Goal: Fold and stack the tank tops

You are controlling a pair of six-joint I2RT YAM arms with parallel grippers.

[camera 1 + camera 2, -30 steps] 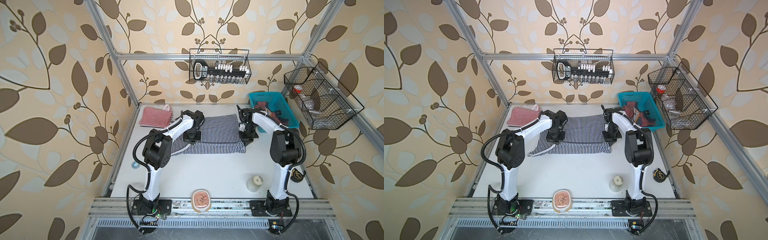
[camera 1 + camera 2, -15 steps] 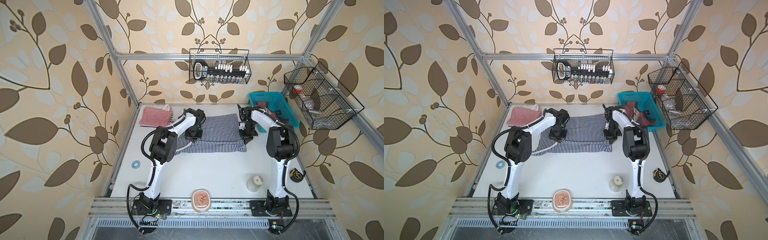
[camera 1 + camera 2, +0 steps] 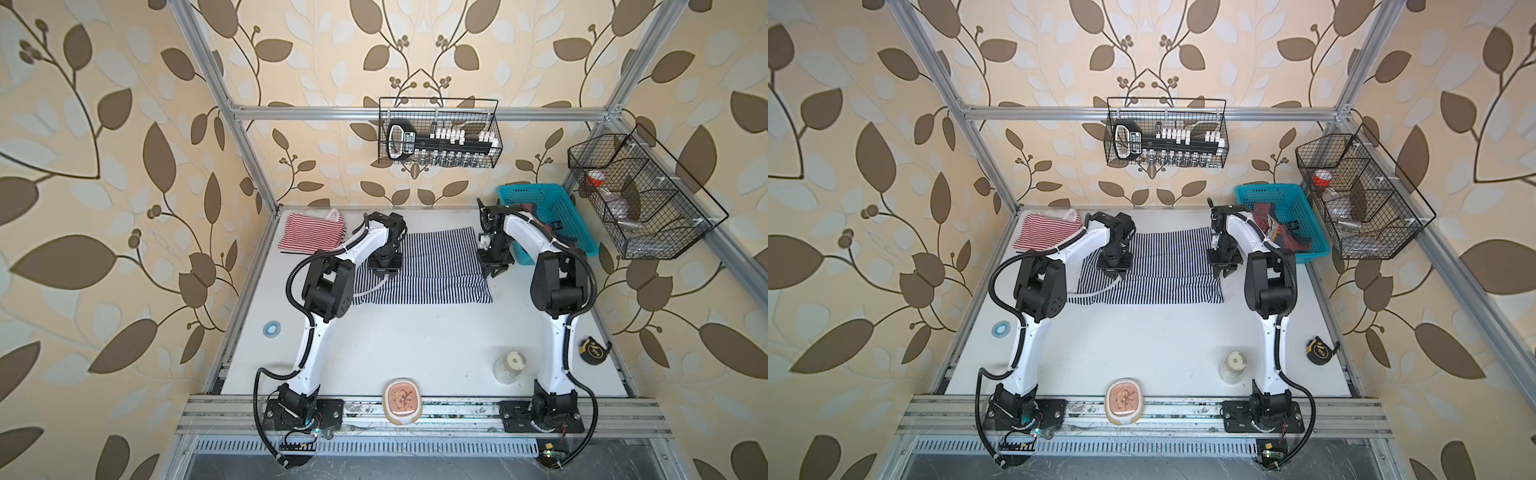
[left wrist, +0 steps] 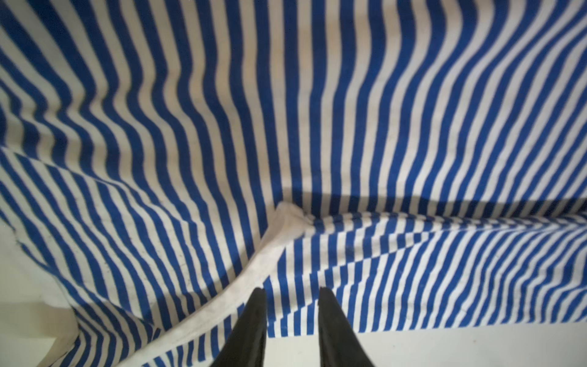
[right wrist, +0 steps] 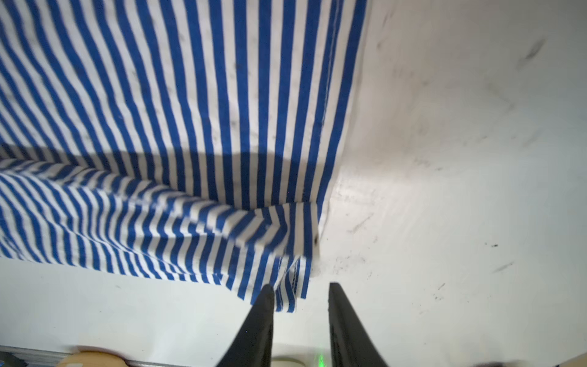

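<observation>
The navy-and-white striped tank top lies spread across the back middle of the table, with its near edge folded over onto itself. My left gripper hangs low over its left part, jaws a little apart and nothing between them. Beside the top's right edge, my right gripper is open too; a loose cloth corner lies just past its fingertips, unpinched. The red-and-white striped top lies folded at the back left. The dusty red top sits crumpled in the blue basket.
Near the front stand a glass jar and a pinkish dish on the rail. A tape measure lies at the right edge, a blue tape ring at the left. Wire baskets hang on the walls.
Both grippers have gone from shut to open, letting go of the navy striped top's folded-over edge, which now rests on the cloth. Both elbows have shifted slightly toward the back.
</observation>
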